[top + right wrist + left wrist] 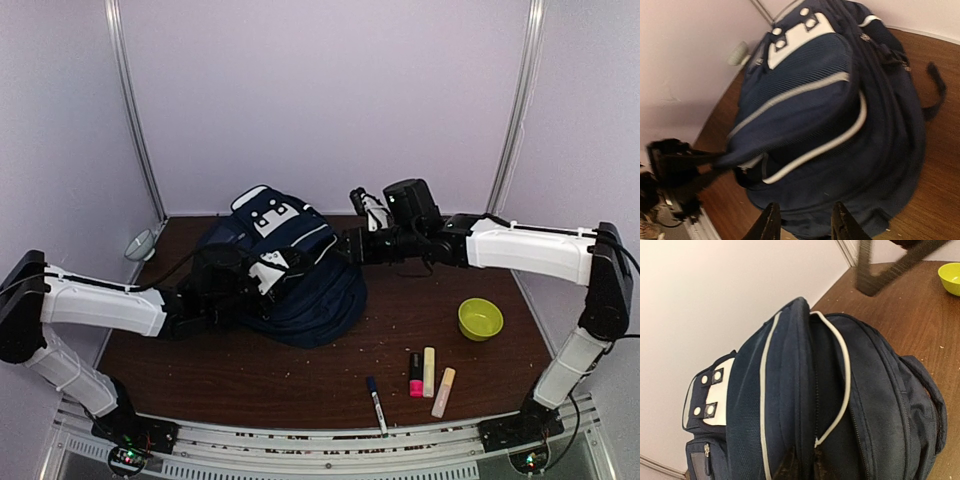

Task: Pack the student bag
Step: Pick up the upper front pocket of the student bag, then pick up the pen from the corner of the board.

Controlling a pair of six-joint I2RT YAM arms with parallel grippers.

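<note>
The student bag point(300, 290), navy with white trim and a white patch, lies on the brown table at centre left. My left gripper point(268, 268) reaches onto it from the left. In the left wrist view the bag point(875, 390) fills the frame, and the left gripper point(807, 467) is closing on a fold of its fabric beside the zipper. My right gripper point(352, 245) is at the bag's right side. In the right wrist view the right gripper point(806, 225) is open and empty just above the bag's point(850, 150) lower edge. The bag's inside is partly in view.
A green bowl point(480, 318) sits at the right. A white pen with a dark blue cap and three highlighters, pink point(415, 373), yellow point(429, 371) and peach point(443, 392), lie near the front edge. A small white cup point(143, 243) stands at the far left. Walls enclose the table.
</note>
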